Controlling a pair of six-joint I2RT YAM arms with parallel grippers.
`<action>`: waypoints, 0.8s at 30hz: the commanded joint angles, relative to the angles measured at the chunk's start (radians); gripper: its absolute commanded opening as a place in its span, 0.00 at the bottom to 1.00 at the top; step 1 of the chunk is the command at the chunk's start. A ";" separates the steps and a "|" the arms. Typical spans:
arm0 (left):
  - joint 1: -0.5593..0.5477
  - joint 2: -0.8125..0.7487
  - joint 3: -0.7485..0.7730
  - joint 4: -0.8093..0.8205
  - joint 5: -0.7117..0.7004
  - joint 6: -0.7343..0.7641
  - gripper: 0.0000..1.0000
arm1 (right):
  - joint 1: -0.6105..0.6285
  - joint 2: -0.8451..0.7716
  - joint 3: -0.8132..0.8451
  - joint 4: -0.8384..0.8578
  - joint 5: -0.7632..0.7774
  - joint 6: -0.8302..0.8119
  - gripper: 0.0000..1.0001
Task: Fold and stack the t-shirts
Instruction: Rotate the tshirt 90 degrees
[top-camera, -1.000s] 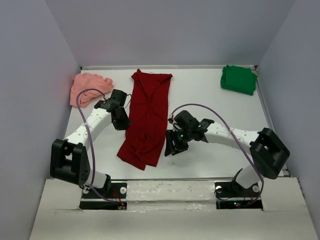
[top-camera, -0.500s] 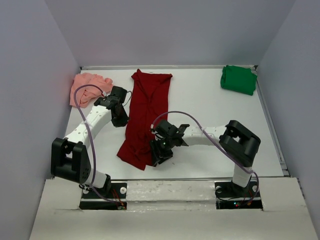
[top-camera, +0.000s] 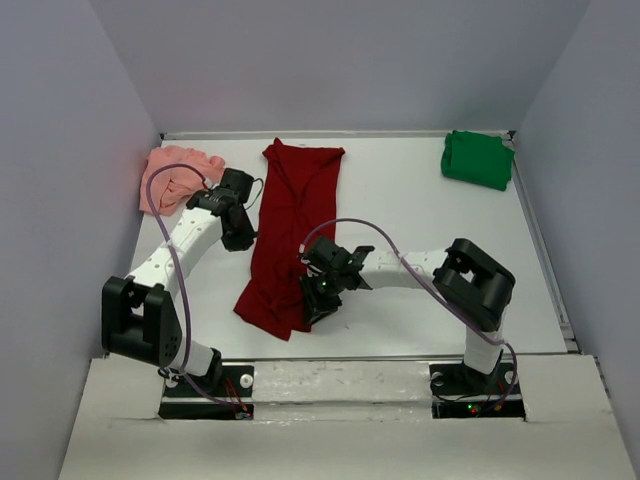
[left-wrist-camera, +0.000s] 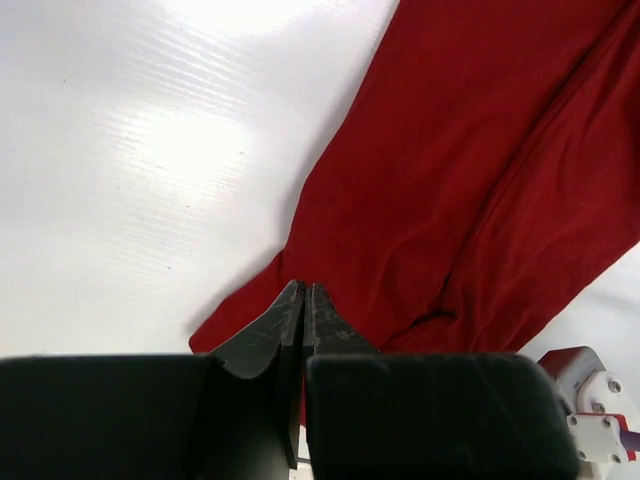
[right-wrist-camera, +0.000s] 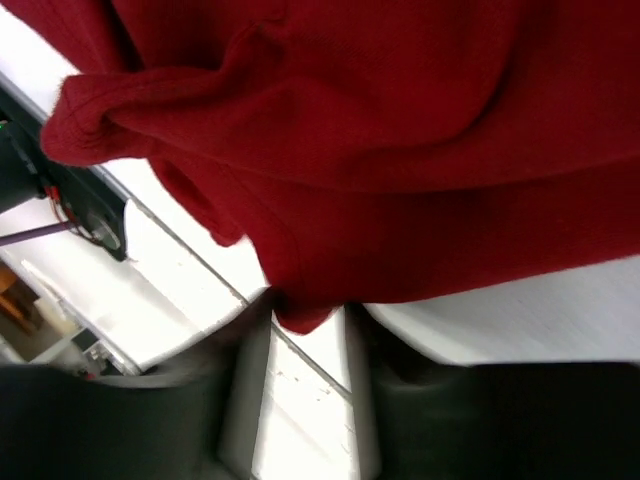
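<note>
The dark red t-shirt (top-camera: 295, 215) lies as a long folded strip down the middle of the table. My left gripper (top-camera: 240, 236) is at its left edge, jaws shut (left-wrist-camera: 305, 288), with the tips over the red cloth (left-wrist-camera: 450, 150); I see no cloth lifted. My right gripper (top-camera: 316, 304) is at the strip's near right corner. Its jaws stand apart (right-wrist-camera: 308, 306), and a bunched corner of the red shirt (right-wrist-camera: 400, 120) pokes between the fingertips. The salmon-pink t-shirt (top-camera: 176, 176) lies crumpled at the back left. The green t-shirt (top-camera: 477, 158) lies folded at the back right.
Grey walls close the table on the left, right and back. The table's front edge (top-camera: 340, 362) and both arm bases lie in front of the right gripper. A dark mount with wires (right-wrist-camera: 40, 190) shows beyond that edge. Purple cables loop over both arms.
My right arm has swung left to the red shirt's near right corner, and its jaws have narrowed around the cloth there. The left gripper has crept slightly toward the back, still shut.
</note>
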 joint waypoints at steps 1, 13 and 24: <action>-0.002 -0.021 0.084 -0.042 -0.035 0.022 0.13 | 0.035 -0.072 0.029 -0.032 0.110 0.068 0.21; -0.002 -0.021 0.141 -0.076 -0.019 0.041 0.12 | 0.076 -0.181 0.002 -0.134 0.340 0.275 0.00; -0.002 -0.041 0.175 -0.097 0.011 0.055 0.12 | 0.087 -0.322 -0.075 -0.233 0.383 0.375 0.00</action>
